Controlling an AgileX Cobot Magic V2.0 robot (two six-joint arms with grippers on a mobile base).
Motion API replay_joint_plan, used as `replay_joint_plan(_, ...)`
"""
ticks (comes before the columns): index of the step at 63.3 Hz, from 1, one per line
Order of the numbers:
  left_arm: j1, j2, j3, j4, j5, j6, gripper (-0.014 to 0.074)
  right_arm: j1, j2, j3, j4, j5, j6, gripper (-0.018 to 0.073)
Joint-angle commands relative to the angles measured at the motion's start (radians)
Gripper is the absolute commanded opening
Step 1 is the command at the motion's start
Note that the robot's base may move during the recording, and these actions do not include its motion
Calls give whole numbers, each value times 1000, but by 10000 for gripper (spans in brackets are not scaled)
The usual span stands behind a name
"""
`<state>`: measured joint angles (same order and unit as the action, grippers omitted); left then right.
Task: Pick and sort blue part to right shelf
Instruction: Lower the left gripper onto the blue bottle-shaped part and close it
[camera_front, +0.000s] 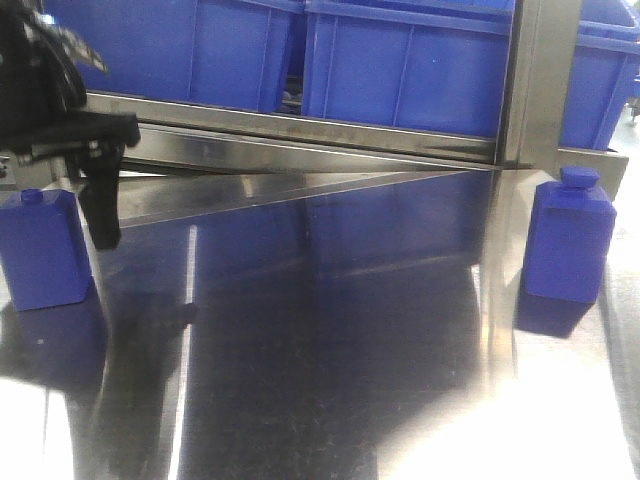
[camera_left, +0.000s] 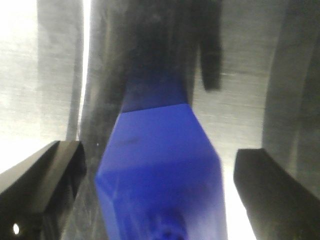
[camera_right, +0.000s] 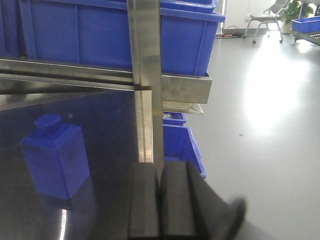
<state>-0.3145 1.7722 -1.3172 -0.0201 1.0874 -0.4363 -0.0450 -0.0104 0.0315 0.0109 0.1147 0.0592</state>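
Two blue parts shaped like small bottles stand upright on the steel tabletop. The left blue part (camera_front: 40, 250) (camera_left: 160, 170) stands between the fingers of my open left gripper (camera_left: 160, 192), with a gap on each side. One black finger (camera_front: 100, 205) hangs just right of it in the front view. The other blue part (camera_front: 568, 240) (camera_right: 55, 155) stands at the right, next to the shelf's upright post (camera_right: 145, 75). My right gripper (camera_right: 160, 200) is shut on nothing, low and to the right of that part. The right shelf (camera_front: 300, 135) runs along the back with its steel rail.
Large blue crates (camera_front: 400, 70) sit on the shelf above the rail. The shiny tabletop (camera_front: 330, 350) stretches forward. Past the table's right edge lie a blue crate on the floor (camera_right: 180, 145), grey floor and a distant chair (camera_right: 265, 20).
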Motion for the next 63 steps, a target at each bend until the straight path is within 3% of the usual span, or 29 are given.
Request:
replay_joint_plan(1,-7,-24,-29,5,4,-12,628,-6,-21,-22,1,-90,-4,32)
replay_joint_plan(17,-7,-20,-29,3,25,-12,613,-6,-21,-22,1,-90,-4,32)
replay_joint_plan(39,-7,-20,-31,-2,41,-12,331,-6,-21,-22,1,-90,-4,32)
replay_joint_plan(53,-7,-20,-66,0,110,-7,271,-6,-21,-22,1,-90,-4,32)
replay_joint_plan(63,-7,-27,-113,2,186,69,225,-6,-21,-22,1,-90,-4,32)
